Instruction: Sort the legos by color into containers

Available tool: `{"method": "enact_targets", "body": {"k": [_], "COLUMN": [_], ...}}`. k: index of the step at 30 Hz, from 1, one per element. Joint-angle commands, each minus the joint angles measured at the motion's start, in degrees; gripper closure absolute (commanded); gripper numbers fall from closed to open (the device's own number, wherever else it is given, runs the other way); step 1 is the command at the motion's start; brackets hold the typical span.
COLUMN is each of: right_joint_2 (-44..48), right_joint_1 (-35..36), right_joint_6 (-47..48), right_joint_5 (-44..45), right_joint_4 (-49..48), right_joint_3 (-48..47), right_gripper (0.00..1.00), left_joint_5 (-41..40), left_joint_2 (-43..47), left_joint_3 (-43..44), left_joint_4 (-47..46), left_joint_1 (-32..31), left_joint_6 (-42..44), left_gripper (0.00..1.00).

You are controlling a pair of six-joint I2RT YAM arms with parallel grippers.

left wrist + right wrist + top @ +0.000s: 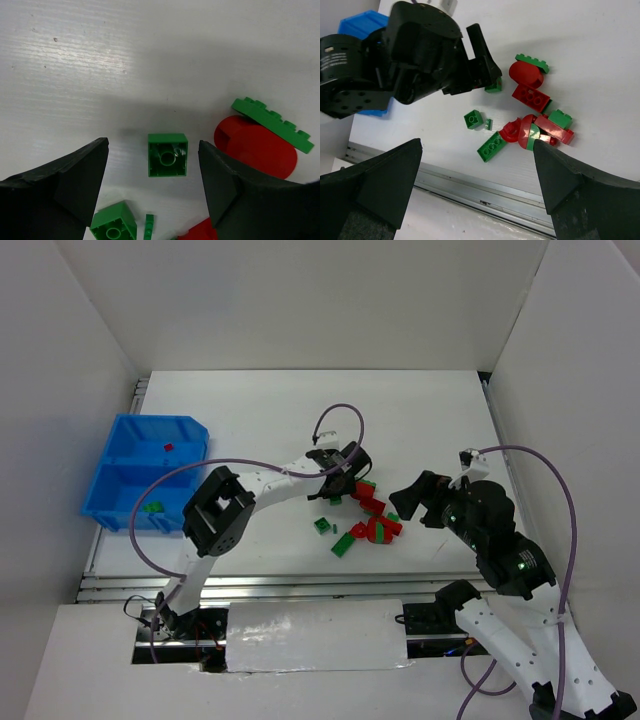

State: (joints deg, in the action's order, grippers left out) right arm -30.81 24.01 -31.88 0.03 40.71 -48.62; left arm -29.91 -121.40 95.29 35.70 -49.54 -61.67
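Red and green legos (372,515) lie in a loose pile mid-table. My left gripper (338,486) is open over its left edge, and a small green square brick (168,154), lying upside down, sits between its open fingers. My right gripper (412,502) is open and empty, hovering right of the pile (530,115). The blue bin (140,472) stands at the far left. A red brick (169,447) lies in its far compartment and a green brick (153,506) in its near one.
A second green square brick (114,222) and a tiny green piece (148,226) lie near my left fingers. A red round piece (257,146) beside a green plate (272,124) sits to the right. A metal rail (250,585) runs along the near edge.
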Motion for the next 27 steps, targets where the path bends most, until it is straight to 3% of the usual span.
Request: {"method": "enact_targets", "body": {"k": [1, 5, 7, 10, 11, 12, 14, 18, 22, 27], "right_joint_2": [-0.13, 0.04, 0.05, 0.05, 0.13, 0.22, 0.31, 0.57, 0.84, 0.22], "right_joint_1": [0.34, 0.34, 0.34, 0.34, 0.34, 0.34, 0.34, 0.34, 0.34, 0.34], "right_joint_6": [0.85, 0.94, 1.20, 1.38, 1.47, 1.56, 1.82, 1.56, 2.17, 2.79], "right_joint_5": [-1.70, -1.79, -1.88, -1.79, -1.79, -1.62, -1.53, -3.10, -4.96, -5.39], "right_joint_4": [-2.39, -2.74, -2.83, -3.00, -3.00, -2.92, -2.92, -3.36, -3.53, -4.67], "right_joint_3": [0.46, 0.90, 1.25, 1.42, 1.51, 1.51, 1.51, 1.95, 2.56, 3.27], "right_gripper": [0.00, 0.00, 0.00, 0.00, 0.00, 0.00, 0.01, 0.00, 0.00, 0.00], "left_joint_5": [0.47, 1.43, 1.61, 1.53, 1.00, -0.57, -2.25, -6.38, -10.51, -10.96], "left_joint_2": [-1.91, -2.87, -4.01, -4.54, -4.28, -3.76, -0.43, 12.37, 28.82, 40.28], "left_joint_3": [1.40, -0.01, 0.34, 0.51, 0.86, 0.78, -0.70, -6.06, -18.43, -23.65], "left_joint_4": [-0.02, -1.07, -0.72, -0.38, 1.19, 1.99, 3.40, 7.88, 6.75, 6.82], "left_joint_1": [-0.03, -0.03, 0.06, 0.23, 0.49, 0.76, 2.59, 12.60, 29.79, 46.86], "left_joint_6": [0.15, 0.32, 0.50, 0.50, 0.15, -0.55, -0.82, -1.87, -0.47, 4.36], "left_gripper": [0.16, 0.17, 0.24, 0.62, 0.71, 0.87, 0.98, 1.00, 1.00, 0.95]}}
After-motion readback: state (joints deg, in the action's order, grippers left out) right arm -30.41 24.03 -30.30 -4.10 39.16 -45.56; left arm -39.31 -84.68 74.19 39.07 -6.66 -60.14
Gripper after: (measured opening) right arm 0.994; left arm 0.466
